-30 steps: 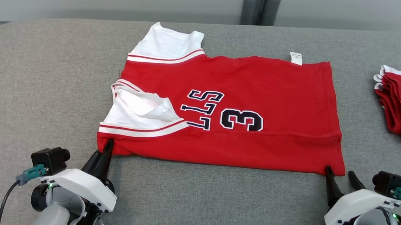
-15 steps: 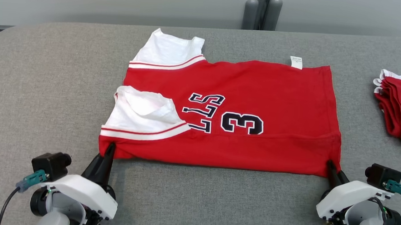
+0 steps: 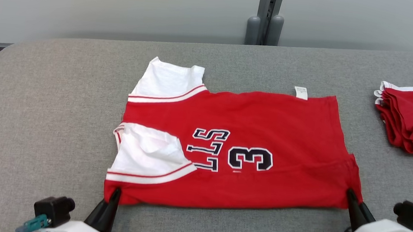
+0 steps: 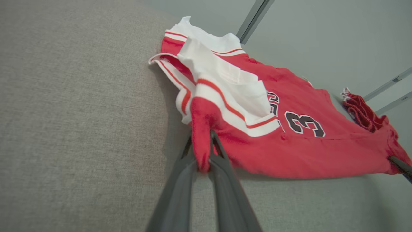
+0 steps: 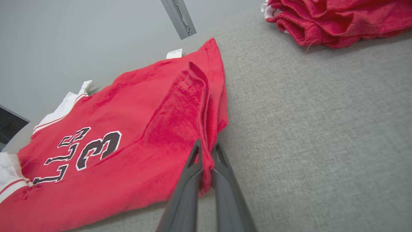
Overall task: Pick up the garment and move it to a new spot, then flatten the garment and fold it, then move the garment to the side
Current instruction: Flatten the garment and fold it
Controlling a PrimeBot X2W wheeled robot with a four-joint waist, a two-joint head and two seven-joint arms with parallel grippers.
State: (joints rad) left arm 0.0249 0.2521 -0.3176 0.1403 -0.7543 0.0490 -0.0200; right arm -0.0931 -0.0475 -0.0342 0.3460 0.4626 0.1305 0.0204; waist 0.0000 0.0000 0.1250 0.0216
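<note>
The garment (image 3: 264, 135) is a red jersey with white sleeves and a dark "3", spread sideways on the grey table (image 3: 45, 99). My left gripper (image 3: 114, 194) is shut on its near left corner, and the left wrist view shows red cloth (image 4: 201, 129) pinched between the fingers (image 4: 222, 154). At the near right corner my right gripper (image 3: 351, 195) is shut on the hem, with the cloth (image 5: 193, 106) bunched up between its fingers (image 5: 196, 154). Both held corners are raised slightly off the table.
A pile of folded red garments (image 3: 411, 117) lies at the table's right edge, also seen in the right wrist view as a red heap (image 5: 322, 19). A grey post (image 3: 263, 21) stands behind the table against the wall. Bare table stretches to the left.
My right gripper went from open beside the hem to shut on the near right corner. The near edge of the jersey has lifted a little. The head camera tilted up, shifting the whole scene down.
</note>
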